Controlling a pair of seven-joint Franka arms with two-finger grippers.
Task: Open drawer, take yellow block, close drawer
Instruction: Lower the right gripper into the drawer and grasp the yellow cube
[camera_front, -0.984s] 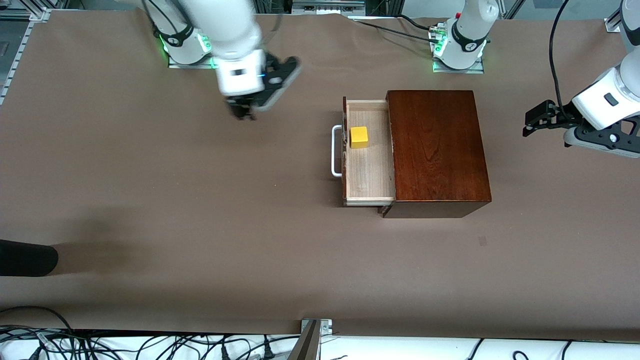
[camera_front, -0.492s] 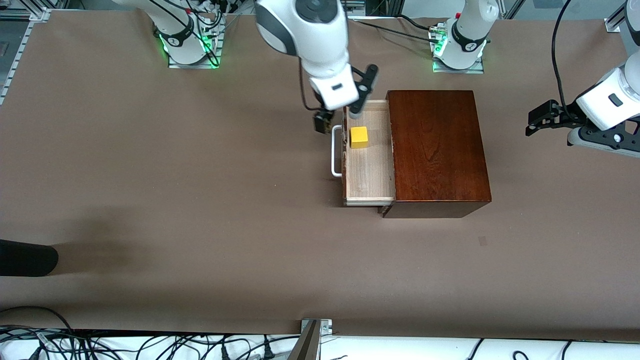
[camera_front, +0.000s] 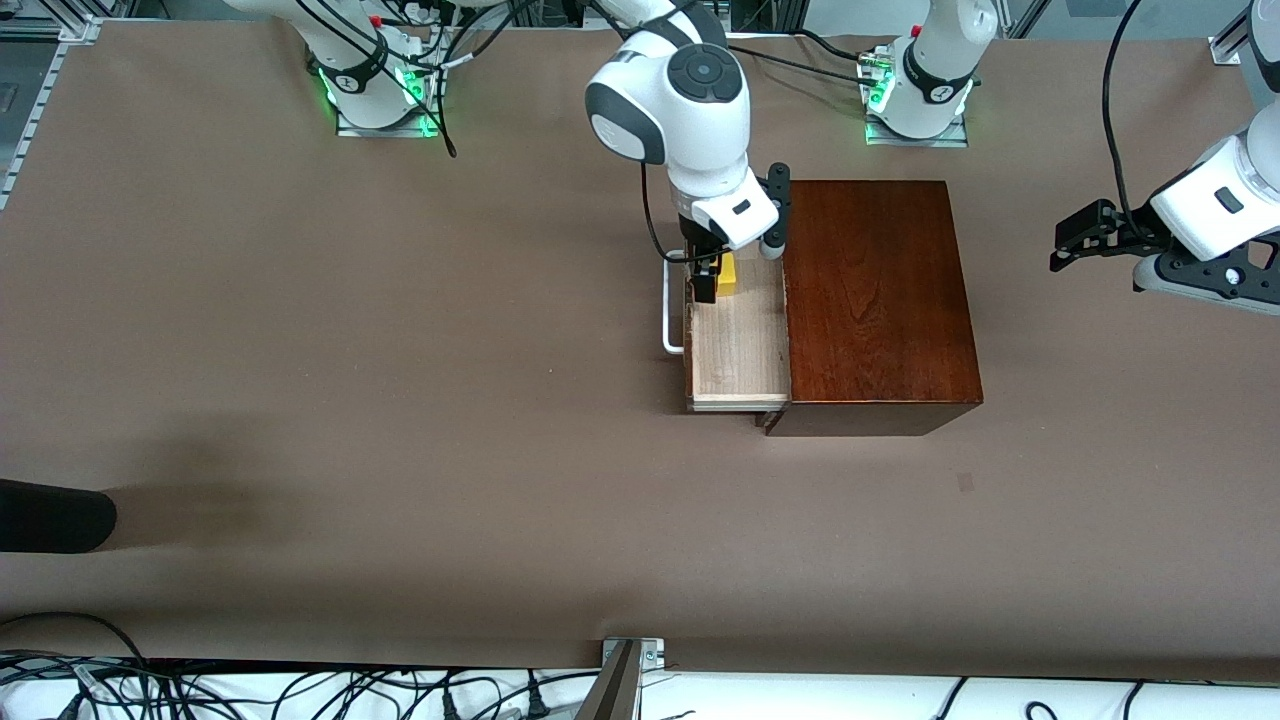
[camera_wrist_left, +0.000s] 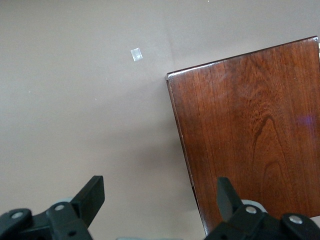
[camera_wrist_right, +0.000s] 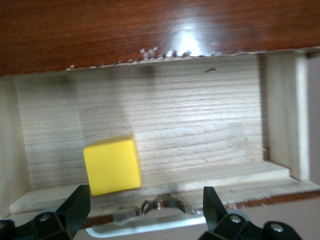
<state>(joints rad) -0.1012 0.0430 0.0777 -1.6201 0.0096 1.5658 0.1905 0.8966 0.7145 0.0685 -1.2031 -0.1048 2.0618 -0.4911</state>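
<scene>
My right pincer (camera_front: 712, 268) hangs over the pulled-out drawer (camera_front: 738, 340), fingers spread wide and holding nothing. The yellow block (camera_wrist_right: 112, 166) sits on the drawer's pale floor, close against its front wall by the white handle (camera_front: 670, 305). My left pincer (camera_wrist_left: 160, 200) waits wide open above the tabletop (camera_front: 400, 400), beside the mahogany box (camera_front: 875, 300).

I'm looking over a wide surface (camera_front: 400, 400) covered in plain brown paper, evenly lit. Tangled black cables (camera_front: 300, 695) are lying along the white edge nearest the front camera, aluminium framing (camera_front: 40, 90) is running up one end, and a dark rounded shape (camera_front: 50, 515) is poking in there.
</scene>
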